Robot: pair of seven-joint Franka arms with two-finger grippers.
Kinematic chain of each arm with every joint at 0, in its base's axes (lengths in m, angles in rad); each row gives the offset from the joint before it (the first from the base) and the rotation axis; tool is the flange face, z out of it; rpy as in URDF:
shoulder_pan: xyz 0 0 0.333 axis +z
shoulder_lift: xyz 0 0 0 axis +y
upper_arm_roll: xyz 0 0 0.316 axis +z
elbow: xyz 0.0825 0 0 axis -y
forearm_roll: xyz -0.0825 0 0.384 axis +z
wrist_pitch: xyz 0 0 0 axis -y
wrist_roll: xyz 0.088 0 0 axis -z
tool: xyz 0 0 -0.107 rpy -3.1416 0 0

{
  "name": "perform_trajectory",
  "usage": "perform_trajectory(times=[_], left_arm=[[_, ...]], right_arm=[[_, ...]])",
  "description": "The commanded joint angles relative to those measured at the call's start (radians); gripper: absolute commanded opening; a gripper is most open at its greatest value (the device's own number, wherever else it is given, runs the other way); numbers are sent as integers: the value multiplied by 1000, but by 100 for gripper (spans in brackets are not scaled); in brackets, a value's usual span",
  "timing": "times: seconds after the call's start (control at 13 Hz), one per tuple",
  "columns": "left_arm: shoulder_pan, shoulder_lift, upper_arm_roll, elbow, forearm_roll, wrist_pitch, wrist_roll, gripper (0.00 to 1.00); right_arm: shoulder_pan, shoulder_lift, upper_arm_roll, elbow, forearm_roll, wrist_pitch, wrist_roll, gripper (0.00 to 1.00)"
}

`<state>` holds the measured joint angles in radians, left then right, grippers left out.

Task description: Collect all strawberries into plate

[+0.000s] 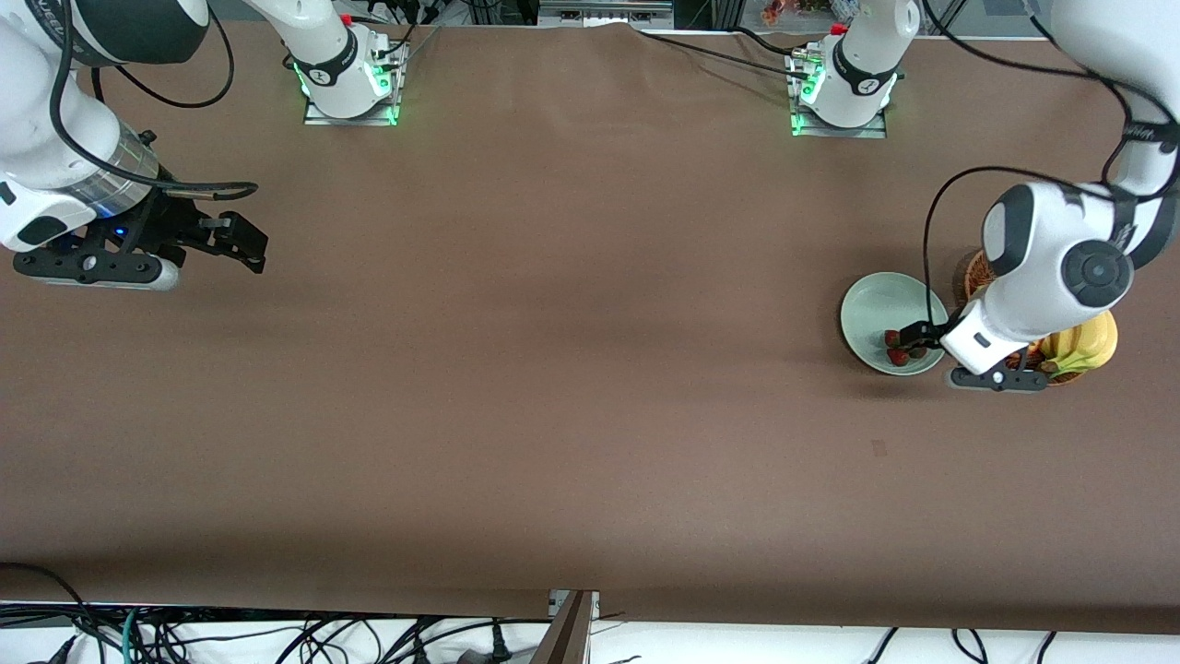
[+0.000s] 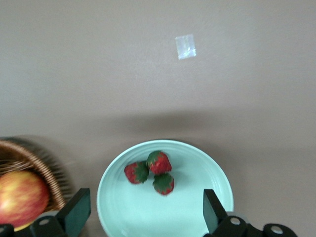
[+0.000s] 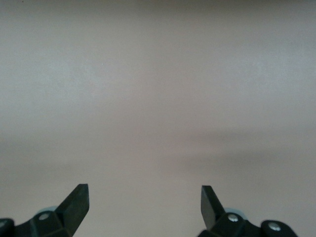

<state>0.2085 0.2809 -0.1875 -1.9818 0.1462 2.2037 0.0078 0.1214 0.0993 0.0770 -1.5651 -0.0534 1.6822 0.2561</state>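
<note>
Strawberries (image 2: 152, 173), three of them, sit bunched together on the pale green plate (image 2: 197, 217), touching one another in a tight little cluster. From the left wrist view you can count them cleanly: red bodies, green tops, all inside the rim. In the front view the plate (image 1: 876, 300) lies toward the left arm's end of the table, just beside a wicker basket (image 2: 34, 158) that holds an apple (image 2: 19, 197) and a banana (image 1: 1083, 346).

Over the plate hangs the left gripper (image 2: 147, 210), its jaws spread wide with nothing between them; the berries lie in the gap below, free of both fingers. In the front view that left gripper (image 1: 922, 339) sits right above the plate's edge on the basket side.

At the right arm's end of the table, the right gripper (image 1: 241, 242) waits over bare brown tabletop, jaws also apart and empty, and its own wrist view shows only the table surface between its fingers (image 3: 79, 200).

No loose berry shows anywhere on the table in any view, though the left arm covers part of the basket, so a hidden one cannot be ruled out. By my read, the collecting looks finished: all three berries are in. What seems left is only for the left arm to lift clear.
</note>
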Motion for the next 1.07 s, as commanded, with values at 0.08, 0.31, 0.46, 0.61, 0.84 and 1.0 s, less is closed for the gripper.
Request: perform_trajectory(times=[0.08,0.31,0.46,0.61,0.84,1.0], left_arm=[[-88,-133,44,4,-103,-120,61,100],[-208,-224,149,60,-129,-287,54,100],[-233,-287,174,61,-140,-341,52,100],[-232,-321,169,84,-142,-398,49,100],[-233,-312,171,187,-155,-514,9,100],[-233,-309,171,211,-155,-533,3,100]], right_arm=[[-6,5,7,19,-2,-18,-2,100],[-6,5,7,19,-2,-18,-2,100],[-6,5,7,19,-2,-18,-2,100],[-6,5,7,19,-2,-18,-2,100],[-6,7,7,19,-2,-18,-2,100],[-6,5,7,19,-2,-18,-2,100]])
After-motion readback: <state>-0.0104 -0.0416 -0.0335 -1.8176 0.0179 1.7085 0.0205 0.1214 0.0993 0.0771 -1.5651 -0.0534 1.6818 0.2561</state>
